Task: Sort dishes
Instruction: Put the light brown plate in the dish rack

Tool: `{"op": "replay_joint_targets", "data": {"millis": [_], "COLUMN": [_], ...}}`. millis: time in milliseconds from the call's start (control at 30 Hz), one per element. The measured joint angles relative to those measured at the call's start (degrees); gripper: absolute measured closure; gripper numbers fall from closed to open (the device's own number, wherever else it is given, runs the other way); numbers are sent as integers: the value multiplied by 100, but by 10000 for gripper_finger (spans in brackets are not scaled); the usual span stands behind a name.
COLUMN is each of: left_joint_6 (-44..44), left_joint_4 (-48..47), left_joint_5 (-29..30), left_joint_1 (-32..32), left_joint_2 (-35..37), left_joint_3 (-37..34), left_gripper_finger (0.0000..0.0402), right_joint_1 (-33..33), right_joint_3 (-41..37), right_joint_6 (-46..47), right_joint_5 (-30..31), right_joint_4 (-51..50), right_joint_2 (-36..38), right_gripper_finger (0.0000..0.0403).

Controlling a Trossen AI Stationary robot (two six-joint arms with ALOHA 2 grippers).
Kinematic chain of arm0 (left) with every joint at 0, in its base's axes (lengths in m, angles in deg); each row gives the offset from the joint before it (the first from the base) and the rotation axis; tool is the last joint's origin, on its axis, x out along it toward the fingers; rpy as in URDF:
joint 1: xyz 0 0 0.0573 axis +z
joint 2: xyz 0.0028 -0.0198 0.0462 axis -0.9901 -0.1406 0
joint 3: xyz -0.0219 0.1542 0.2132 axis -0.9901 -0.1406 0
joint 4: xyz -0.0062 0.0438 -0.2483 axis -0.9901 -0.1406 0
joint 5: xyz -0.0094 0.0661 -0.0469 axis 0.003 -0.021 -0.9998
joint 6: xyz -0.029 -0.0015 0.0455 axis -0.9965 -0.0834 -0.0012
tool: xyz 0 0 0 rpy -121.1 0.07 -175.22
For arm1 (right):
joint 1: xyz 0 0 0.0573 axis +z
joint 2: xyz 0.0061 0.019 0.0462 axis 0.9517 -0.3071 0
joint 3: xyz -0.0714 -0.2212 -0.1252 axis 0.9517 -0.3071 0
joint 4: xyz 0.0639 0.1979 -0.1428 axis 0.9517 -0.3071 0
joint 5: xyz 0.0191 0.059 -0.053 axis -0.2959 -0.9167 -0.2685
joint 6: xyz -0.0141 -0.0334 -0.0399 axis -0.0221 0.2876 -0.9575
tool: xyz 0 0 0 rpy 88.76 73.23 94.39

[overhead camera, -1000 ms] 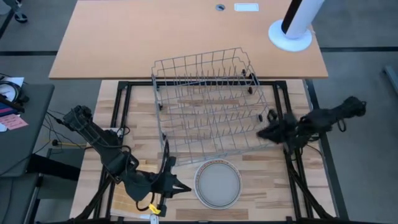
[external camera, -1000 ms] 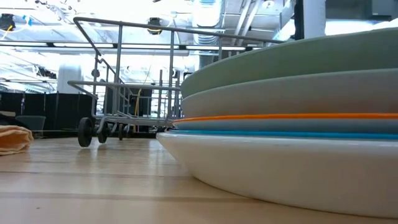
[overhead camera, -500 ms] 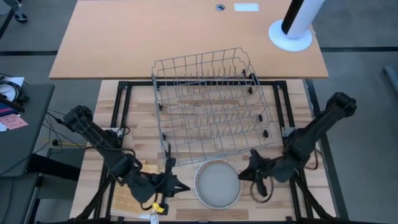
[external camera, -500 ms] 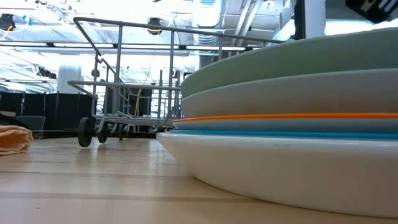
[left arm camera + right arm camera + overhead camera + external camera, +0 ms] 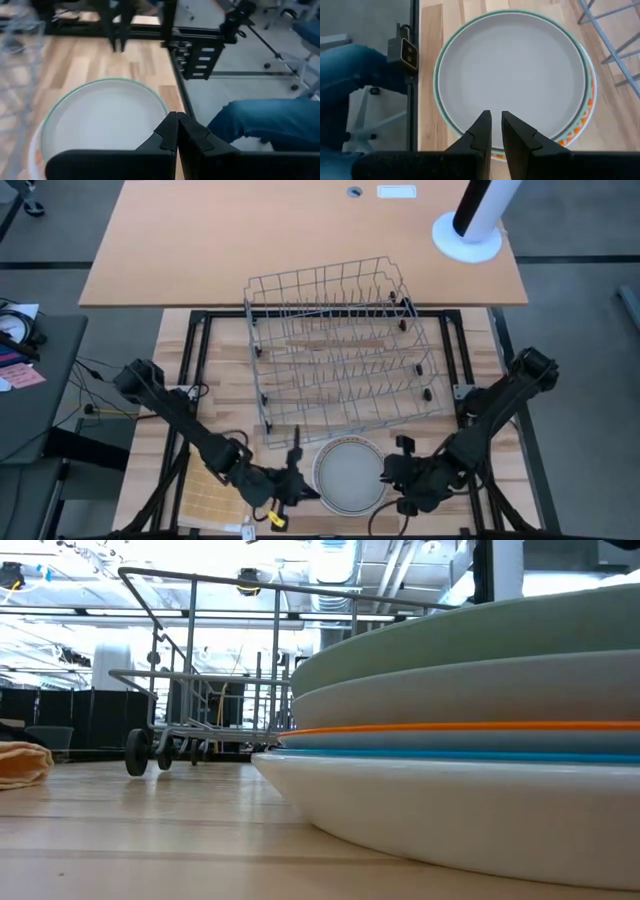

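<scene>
Two grippers flank the stacked plates (image 5: 349, 476) — left (image 5: 298, 485) seemingly closed, right (image 5: 392, 476) slightly parted.

Top plate (image 5: 512, 75) of the stack (image 5: 470, 770): pale grey-white face, teal-green rim. Below it, an orange-red triangle-patterned rim (image 5: 580, 122) peeks out. Side-on under that top plate: grey, orange, blue, white layers. Grey wire rack (image 5: 340, 345) beside the stack, light wood tabletop (image 5: 230, 405), yellow checked cloth (image 5: 205, 495).

A grey wire rack (image 5: 340, 345) sits at the frame's centre on the wooden table (image 5: 450, 480). A yellow checked cloth (image 5: 205, 495) lies lower left; a white lamp base (image 5: 466, 235) stands upper right.
</scene>
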Motion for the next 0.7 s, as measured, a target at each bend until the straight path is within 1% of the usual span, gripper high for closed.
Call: {"op": "replay_joint_targets", "data": {"millis": [100, 333, 533, 700], "left_joint_6": [12, -768, -1212, -1426], "left_joint_4": [-216, -1178, -1339, -1633], "left_joint_5": [-77, 75, 6, 200], "left_joint_1": [-2, 60, 74, 54], "left_joint_2": [-448, -1077, -1529, -1565], "left_joint_3": [258, 947, 1133, 1173], "left_gripper_finger": [401, 402, 402, 402], "right_joint_1": [59, 137, 230, 399], "right_joint_3": [137, 166, 166, 166], "right_joint_6": [32, 151, 586, 687], "right_joint_5": [-103, -160, -120, -119], "right_joint_4": [-27, -200, -271, -272], "right_joint_2": [-117, -193, -190, -190], "right_gripper_finger": [354, 354, 354, 354]}}
